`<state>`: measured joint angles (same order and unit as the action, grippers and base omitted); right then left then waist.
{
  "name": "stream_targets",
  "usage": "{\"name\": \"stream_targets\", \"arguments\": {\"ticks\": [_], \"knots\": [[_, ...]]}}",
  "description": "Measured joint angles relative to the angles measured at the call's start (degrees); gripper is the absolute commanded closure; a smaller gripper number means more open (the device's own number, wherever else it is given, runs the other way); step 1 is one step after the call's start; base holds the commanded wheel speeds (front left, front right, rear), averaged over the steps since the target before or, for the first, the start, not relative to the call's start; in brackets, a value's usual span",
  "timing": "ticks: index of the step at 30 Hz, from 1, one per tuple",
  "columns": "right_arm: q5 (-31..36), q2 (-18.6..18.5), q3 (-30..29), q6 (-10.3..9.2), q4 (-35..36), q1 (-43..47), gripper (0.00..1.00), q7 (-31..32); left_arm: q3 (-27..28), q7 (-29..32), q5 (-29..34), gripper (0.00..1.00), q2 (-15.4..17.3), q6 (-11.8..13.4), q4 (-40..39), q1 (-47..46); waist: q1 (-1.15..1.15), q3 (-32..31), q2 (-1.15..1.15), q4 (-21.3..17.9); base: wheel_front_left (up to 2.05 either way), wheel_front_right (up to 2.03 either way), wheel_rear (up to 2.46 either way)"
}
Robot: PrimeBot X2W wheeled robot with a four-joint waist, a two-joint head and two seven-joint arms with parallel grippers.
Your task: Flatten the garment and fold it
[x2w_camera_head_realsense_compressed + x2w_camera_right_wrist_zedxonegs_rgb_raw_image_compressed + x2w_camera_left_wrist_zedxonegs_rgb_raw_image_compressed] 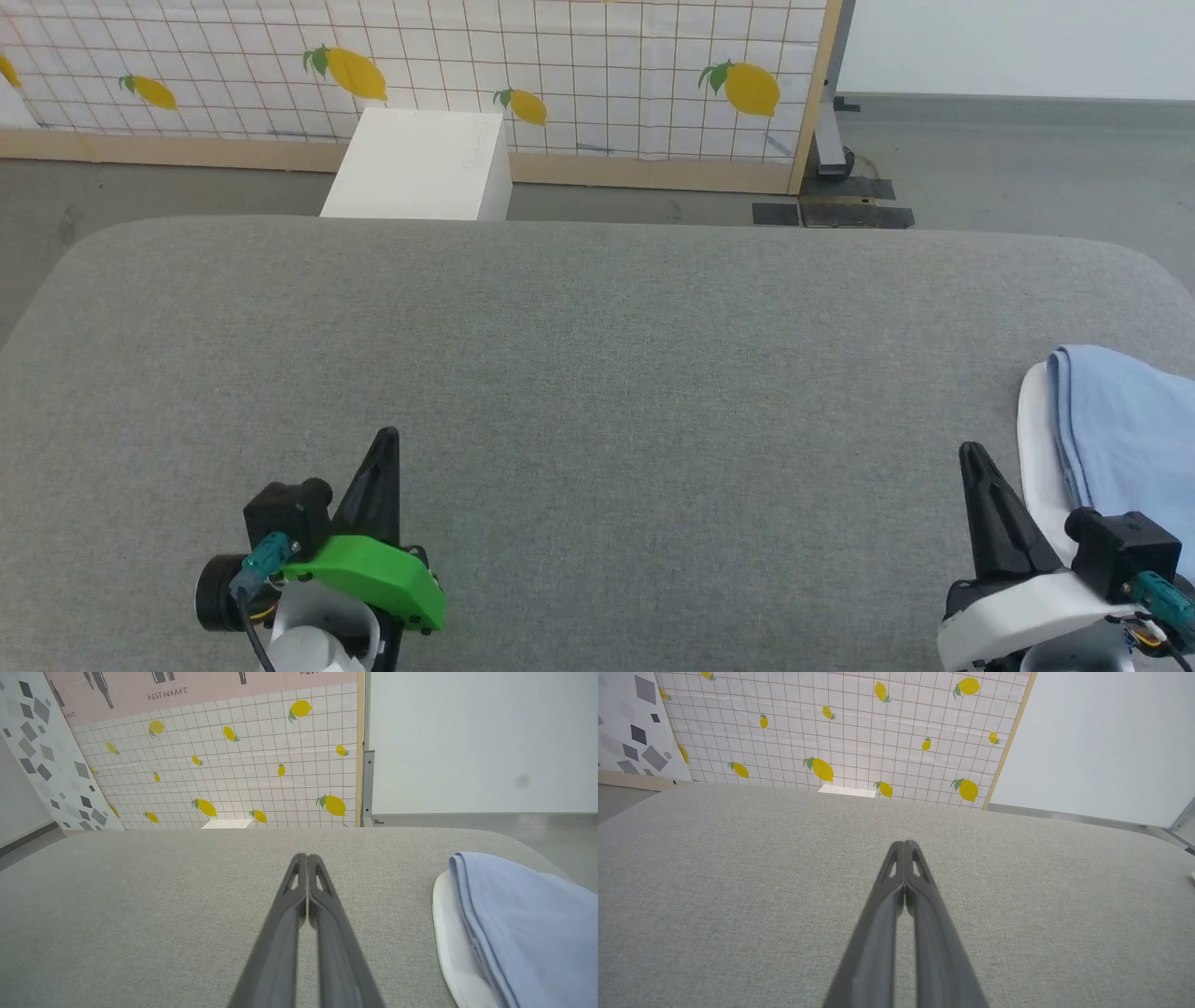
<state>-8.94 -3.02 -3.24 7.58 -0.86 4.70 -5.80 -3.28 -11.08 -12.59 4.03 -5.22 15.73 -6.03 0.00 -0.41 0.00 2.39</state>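
While the left claw (384, 450) and the right claw (972, 459) hang low over the near edge of the grey desk (597, 373), each has its two fingers pressed together on nothing. Just beside the right claw, at the desk's right edge, the garment (1130, 439) lies doubled over on a white underlayer (1034, 439), touching neither claw. Flattening looks not yet begun, so the step in hand is likely the first reach. That calls for the right claw to part, pinch the garment's edge and draw it onto the bare middle. Beyond the desk stand a white box (420, 168) and a lemon-print wall (579, 56).
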Motion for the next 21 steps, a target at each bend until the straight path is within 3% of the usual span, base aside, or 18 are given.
{"name": "stream_targets", "arguments": {"ticks": [21], "knots": [[1.9, 0.0, 0.7, 0.0, 0.1, -0.7, 1.0, 1.3, 0.7, 2.5, 2.7, 1.0, -0.1, 1.1, -3.4, 1.2, 0.0, 0.1, 0.0, -0.5, 0.0, 0.0, 0.0]]}}
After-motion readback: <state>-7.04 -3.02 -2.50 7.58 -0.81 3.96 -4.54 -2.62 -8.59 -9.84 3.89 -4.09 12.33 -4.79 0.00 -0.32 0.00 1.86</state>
